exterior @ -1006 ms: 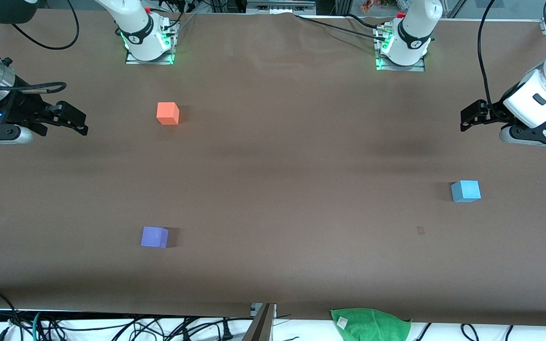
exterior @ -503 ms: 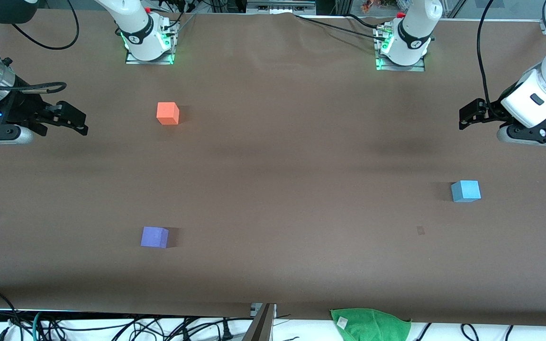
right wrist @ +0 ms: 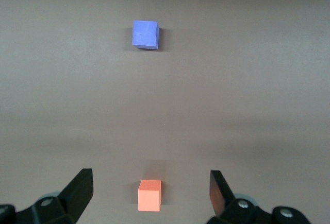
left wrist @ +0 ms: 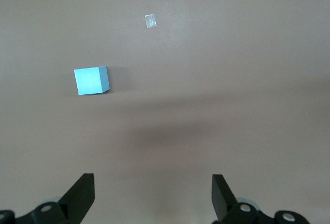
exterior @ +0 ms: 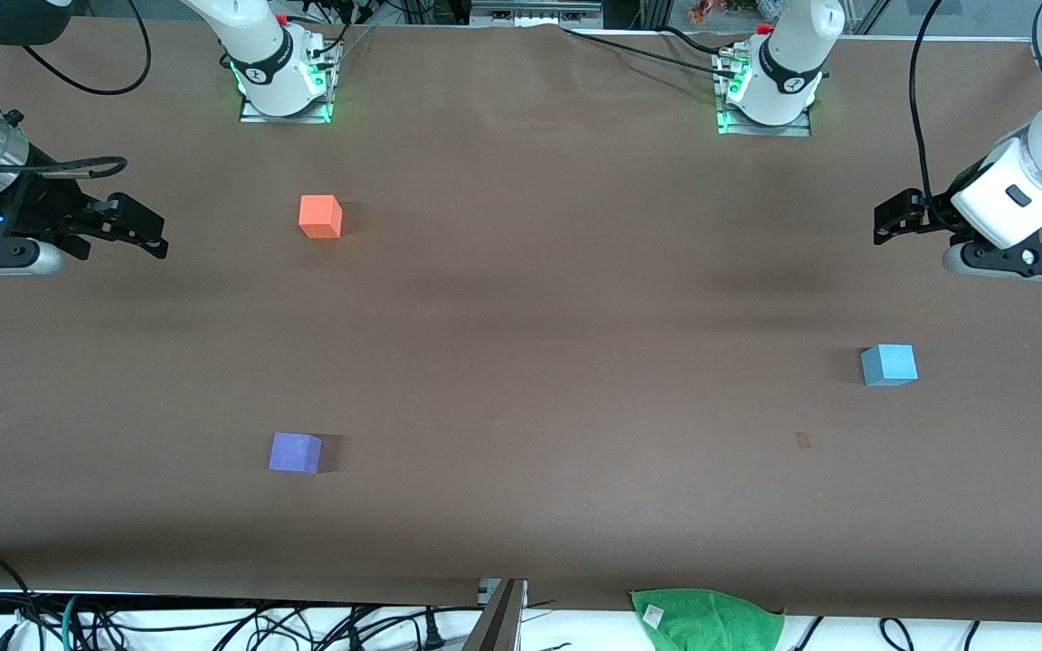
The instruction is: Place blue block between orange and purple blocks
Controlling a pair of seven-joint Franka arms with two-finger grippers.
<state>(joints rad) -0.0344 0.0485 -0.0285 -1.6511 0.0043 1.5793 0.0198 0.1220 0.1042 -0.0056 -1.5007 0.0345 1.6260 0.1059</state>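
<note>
The sky-blue block (exterior: 889,364) sits on the brown table toward the left arm's end and also shows in the left wrist view (left wrist: 91,80). The orange block (exterior: 320,216) and the purple block (exterior: 295,452) sit toward the right arm's end, the purple one nearer to the front camera, with a wide bare gap between them. Both show in the right wrist view, orange (right wrist: 150,195) and purple (right wrist: 145,34). My left gripper (exterior: 887,226) (left wrist: 153,193) is open and empty in the air, apart from the blue block. My right gripper (exterior: 155,237) is open and empty, and waits (right wrist: 150,175).
A green cloth (exterior: 706,619) lies at the table's edge nearest the front camera. A small tape mark (exterior: 802,440) sits on the table near the blue block. Both arm bases (exterior: 284,86) (exterior: 767,95) stand along the table's top edge.
My left gripper has shifted slightly toward the bases' edge of the table and stays open. The right arm and the three blocks have not moved.
</note>
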